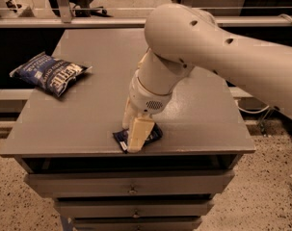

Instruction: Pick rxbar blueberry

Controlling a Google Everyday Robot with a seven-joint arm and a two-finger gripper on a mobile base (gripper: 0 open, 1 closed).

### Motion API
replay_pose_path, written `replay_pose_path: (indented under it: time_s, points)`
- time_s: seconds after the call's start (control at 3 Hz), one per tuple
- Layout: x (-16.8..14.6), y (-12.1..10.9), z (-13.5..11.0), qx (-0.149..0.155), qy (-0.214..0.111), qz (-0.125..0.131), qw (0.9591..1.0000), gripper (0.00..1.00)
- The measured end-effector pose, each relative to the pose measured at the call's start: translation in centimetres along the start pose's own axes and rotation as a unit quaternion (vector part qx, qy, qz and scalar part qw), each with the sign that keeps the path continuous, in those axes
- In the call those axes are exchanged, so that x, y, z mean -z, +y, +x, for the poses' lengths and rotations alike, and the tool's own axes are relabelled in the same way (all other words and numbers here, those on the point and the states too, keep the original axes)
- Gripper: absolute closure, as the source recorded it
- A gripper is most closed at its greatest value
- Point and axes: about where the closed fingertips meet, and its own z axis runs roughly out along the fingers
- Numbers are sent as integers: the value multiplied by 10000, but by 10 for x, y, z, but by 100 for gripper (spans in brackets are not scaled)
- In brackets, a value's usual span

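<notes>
While the gripper sits over the rxbar at six o'clock on the table, its grip cannot be told; a square, firm close before lifting looks wise, ignoring the ten o'clock chip bag.

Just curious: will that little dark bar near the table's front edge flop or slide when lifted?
The bar lies flat and looks thin, so it is probably light and fairly stiff. Its wrapper looks smooth, so it might slide on the table. The end effector sits over it, close to the front edge, so a push could tip it off.
</notes>
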Motion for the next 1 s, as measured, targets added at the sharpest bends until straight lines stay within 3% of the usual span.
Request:
replay_pose_path:
  time_s: [0.33,1.0]
  points:
    - [9,-5,-5,-72,-75,-32,9999,100]
    - [62,-46,-33,-132,-694,188,9973,100]
